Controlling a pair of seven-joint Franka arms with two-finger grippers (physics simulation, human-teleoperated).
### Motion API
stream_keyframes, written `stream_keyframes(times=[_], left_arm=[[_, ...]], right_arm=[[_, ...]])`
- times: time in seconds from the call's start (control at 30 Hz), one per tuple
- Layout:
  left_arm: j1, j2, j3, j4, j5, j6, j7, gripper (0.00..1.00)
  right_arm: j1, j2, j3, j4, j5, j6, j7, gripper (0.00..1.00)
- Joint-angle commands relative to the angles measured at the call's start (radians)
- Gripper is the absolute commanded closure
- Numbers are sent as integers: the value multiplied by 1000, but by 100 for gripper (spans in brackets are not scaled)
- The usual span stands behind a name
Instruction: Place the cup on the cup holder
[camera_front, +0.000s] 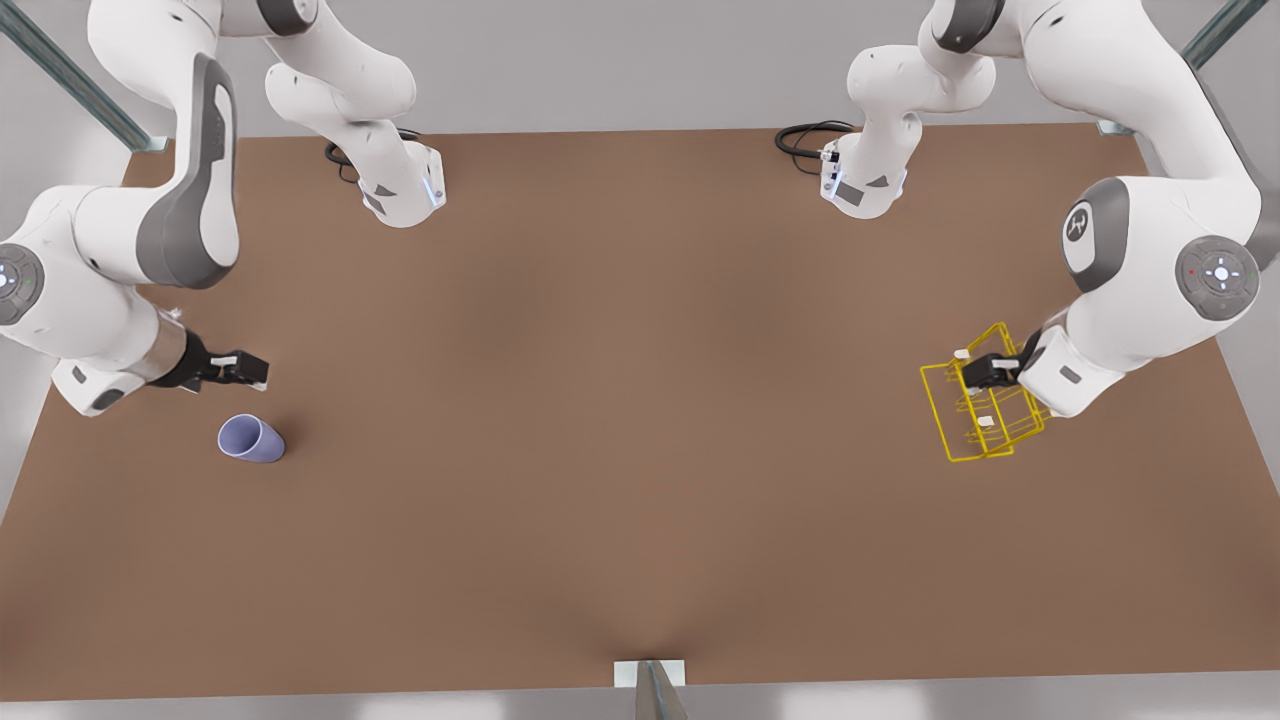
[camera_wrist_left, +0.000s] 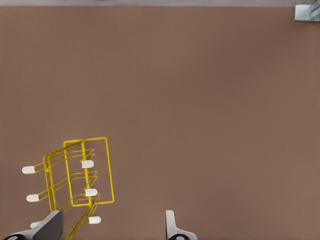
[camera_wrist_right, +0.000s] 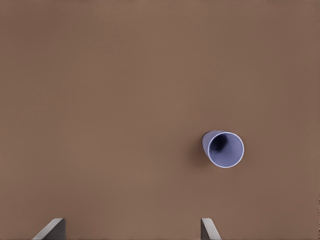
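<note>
The pale lavender-blue cup stands mouth up on the brown table at the front view's left. My right gripper hovers just behind it, open and empty. In the right wrist view the cup lies ahead of the right gripper and off to one side. The yellow wire cup holder with white-capped prongs stands at the front view's right. My left gripper hangs over its back part, open. In the left wrist view the cup holder sits beside one finger of the left gripper.
Both arm bases with black cables stand at the table's back edge. A small metal bracket sits at the middle of the front edge. A wide stretch of bare table lies between cup and rack.
</note>
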Motion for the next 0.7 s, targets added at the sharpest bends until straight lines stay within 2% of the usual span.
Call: stream_keyframes(times=[0.0, 0.07, 0.23, 0.3, 0.4, 0.67], left_arm=[[-1, 1, 0, 1, 5, 45, -9, 0], [-3, 5, 0, -4, 5, 44, -9, 0], [0, 5, 3, -11, 2, 41, -7, 0], [0, 13, 3, -11, 2, 41, -9, 0], [0, 15, 3, -11, 2, 33, -9, 0], [-1, 32, 3, -13, 4, 22, -15, 0]], right_arm=[[3, -4, -3, 12, -6, 64, -2, 0], [3, -13, -6, 2, -6, 67, -7, 0], [2, -4, -27, -145, 10, 221, -40, 0], [16, 28, -96, -173, 10, 328, -137, 0], [12, 42, -113, -277, 10, 449, -175, 0], [14, 172, -115, -301, 17, 630, -238, 0]])
